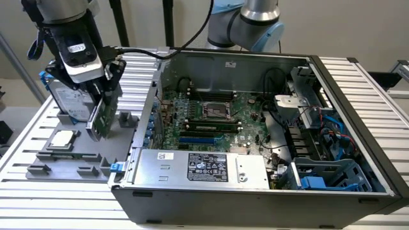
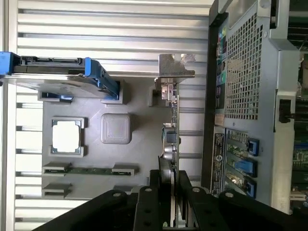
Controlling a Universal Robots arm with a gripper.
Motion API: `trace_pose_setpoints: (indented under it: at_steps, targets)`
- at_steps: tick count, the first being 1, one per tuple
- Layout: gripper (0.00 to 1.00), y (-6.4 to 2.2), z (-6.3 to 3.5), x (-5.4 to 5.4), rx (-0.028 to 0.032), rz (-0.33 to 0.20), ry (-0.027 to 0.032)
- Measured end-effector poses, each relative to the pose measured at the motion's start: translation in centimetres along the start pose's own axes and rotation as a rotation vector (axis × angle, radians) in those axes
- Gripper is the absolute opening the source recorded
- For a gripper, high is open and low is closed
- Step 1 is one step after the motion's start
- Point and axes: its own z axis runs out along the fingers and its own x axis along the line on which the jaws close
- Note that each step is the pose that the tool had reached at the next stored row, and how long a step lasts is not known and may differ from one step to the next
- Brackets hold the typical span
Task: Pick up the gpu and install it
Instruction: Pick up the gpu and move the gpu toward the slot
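Beside the open grey computer case [image 1: 255, 201], at the grey moulded parts tray [image 1: 89, 151], the thin green-backed gpu card [image 1: 102, 115] is standing upright; the black gripper [image 2: 169, 187] is clamping its upper edge. Advisable: holding it vertical, lifting straight. A ribbed aluminium worktop [image 1: 64, 201] is carrying everything; pale wall [image 1: 357, 28] behind.

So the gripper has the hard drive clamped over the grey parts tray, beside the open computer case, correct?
Not the hard drive: the wrist view shows the gripper clamped on the gpu, over the grey parts tray, beside the open computer case.
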Motion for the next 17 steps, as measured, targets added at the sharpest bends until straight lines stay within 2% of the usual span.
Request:
trace_pose_setpoints:
  at_steps: [5, 17]
  targets:
    - [0.0, 0.04, -2.24, -1.1, 0.0, 0.0, 0.0011]
    - [0.0, -0.11, -7.56, -6.6, -0.0001, 0.0, 0.0092]
